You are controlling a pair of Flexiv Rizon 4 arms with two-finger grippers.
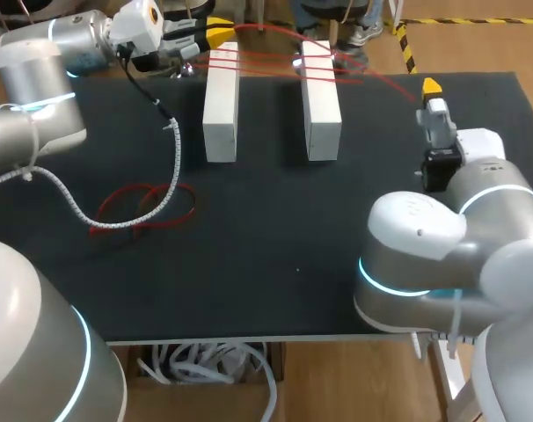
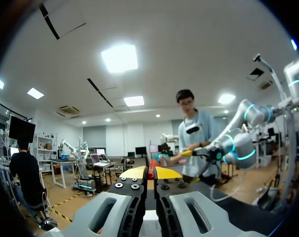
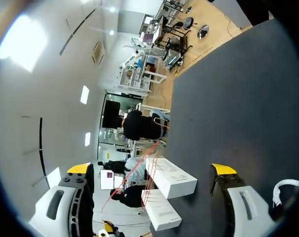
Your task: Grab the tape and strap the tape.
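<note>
Bench [image 1: 275, 255], read from its 9 o'clock side: a red loop [image 1: 143, 207] lies slack at about 8 o'clock, well apart from the work, with the left arm's white cable [image 1: 69, 204] draped across it. Up at 11 o'clock the left claw [image 1: 215, 33] is pinched nearly closed. In its wrist view a sliver of red shows between the 2 yellow tips, so I judge it has the tape [image 1: 266, 63] by 1 end. From there the tape runs toward 3 o'clock in several strands across the far ends of the 2 blocks [image 1: 221, 110], which lie side by side at 12 o'clock with a gap between them. 1 more strand arcs past the blocks and ends near the right claw [image 1: 432, 88] at 2 o'clock. That claw gapes wide with nothing in it, and the blocks sit off to its left.

The step in hand looks like the strapping itself, partly done. To do it well, the left claw needs a firm pinch and a taut line, so the turns on the blocks do not slip off their ends. The right claw should take the free strand squarely between both fingers, then lay it beside the other turns, not over them. Pull evenly: a hard tug toward 3 o'clock could drag or topple the nearer block.
</note>
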